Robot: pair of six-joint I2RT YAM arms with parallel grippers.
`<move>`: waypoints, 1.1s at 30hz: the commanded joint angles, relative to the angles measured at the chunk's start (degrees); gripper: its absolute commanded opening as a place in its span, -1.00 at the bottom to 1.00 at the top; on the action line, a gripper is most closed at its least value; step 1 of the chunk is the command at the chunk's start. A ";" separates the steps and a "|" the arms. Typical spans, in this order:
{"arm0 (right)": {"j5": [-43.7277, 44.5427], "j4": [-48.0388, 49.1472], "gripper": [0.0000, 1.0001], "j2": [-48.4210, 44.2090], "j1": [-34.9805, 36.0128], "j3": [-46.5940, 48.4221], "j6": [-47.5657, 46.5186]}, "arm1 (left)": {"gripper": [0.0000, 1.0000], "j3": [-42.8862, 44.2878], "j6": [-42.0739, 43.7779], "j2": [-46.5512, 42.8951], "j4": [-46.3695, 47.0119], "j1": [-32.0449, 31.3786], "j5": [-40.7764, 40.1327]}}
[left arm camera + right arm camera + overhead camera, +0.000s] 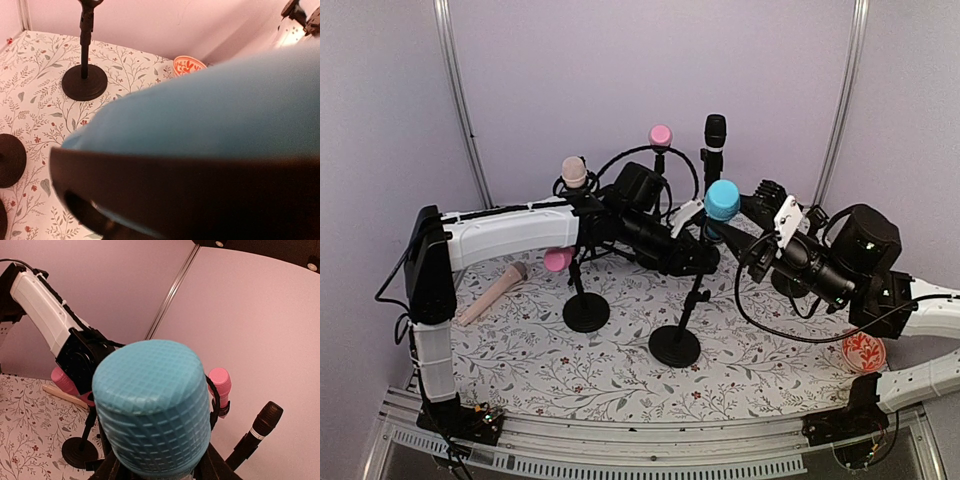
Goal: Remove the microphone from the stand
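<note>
Blue-headed microphone (722, 199) sat in its stand (676, 345) at frame centre. Judged best was a straight pull along its axis, with the stand steadied. Its long axis ran near upright, head tipped toward upper right. The right gripper (157, 471) seemed pinched under the head. Whether the left gripper (705, 245) was closed could not be told.

The microphone (722, 198) has a rounded teal-blue head with a diamond-grid texture and stands head-up atop its stand (675, 346), a thin black pole leaning slightly on a round black base, mid-way across the flowered cloth (570, 372)
</note>
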 commanded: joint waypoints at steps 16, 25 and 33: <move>-5.89 18.03 -1.00 -7.63 4.14 9.76 2.85 | -1.00 5.86 6.02 4.83 -8.76 4.11 -8.13; 0.27 19.45 -1.00 -8.72 4.09 6.77 0.05 | -1.00 7.41 7.88 0.31 -4.95 3.45 -0.58; 2.67 19.01 -1.00 -8.93 4.09 5.65 1.97 | 0.55 2.16 13.80 -6.02 -11.08 3.74 2.80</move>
